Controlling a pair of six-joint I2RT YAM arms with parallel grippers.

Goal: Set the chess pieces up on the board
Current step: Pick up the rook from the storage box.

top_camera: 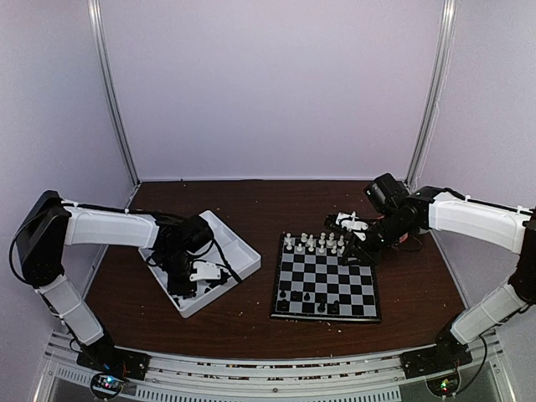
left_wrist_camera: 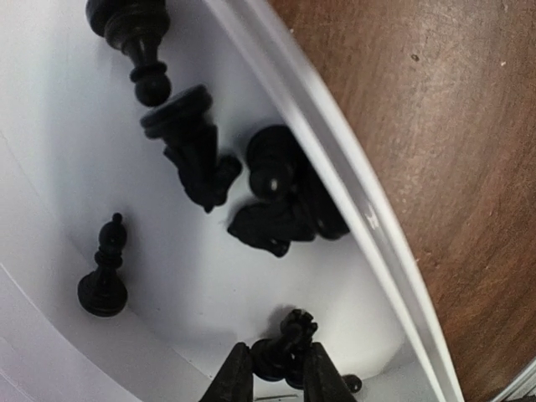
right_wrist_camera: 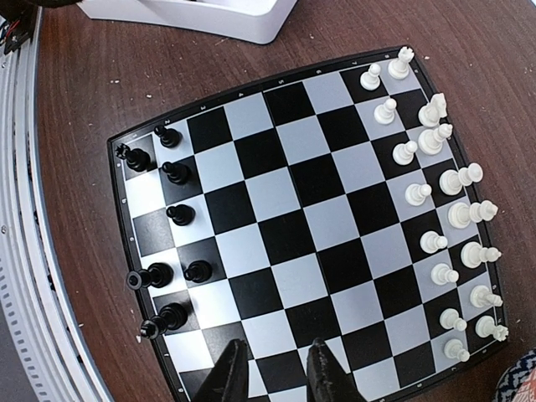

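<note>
My left gripper (left_wrist_camera: 276, 352) is down in the white tray (left_wrist_camera: 335, 159), its two fingers pressed against either side of a black crowned chess piece (left_wrist_camera: 291, 337). Several more black chess pieces lie loose in the tray, among them a knight (left_wrist_camera: 194, 155) and a bishop (left_wrist_camera: 102, 283) on its side. The board (right_wrist_camera: 289, 180) carries several black pieces (right_wrist_camera: 177, 213) along its near edge. My right gripper (right_wrist_camera: 272, 345) hovers over the board's right side, open by a narrow gap with nothing in it. In the top view the left gripper (top_camera: 189, 276) is over the tray (top_camera: 244, 254), the right gripper (top_camera: 365, 249) by the board (top_camera: 328, 280).
White chess pieces (right_wrist_camera: 435, 138) fill the board's two far rows (top_camera: 314, 243). The tray sits left of the board on the brown table (top_camera: 251, 209). A white and black object (top_camera: 352, 222) lies just behind the board near my right wrist.
</note>
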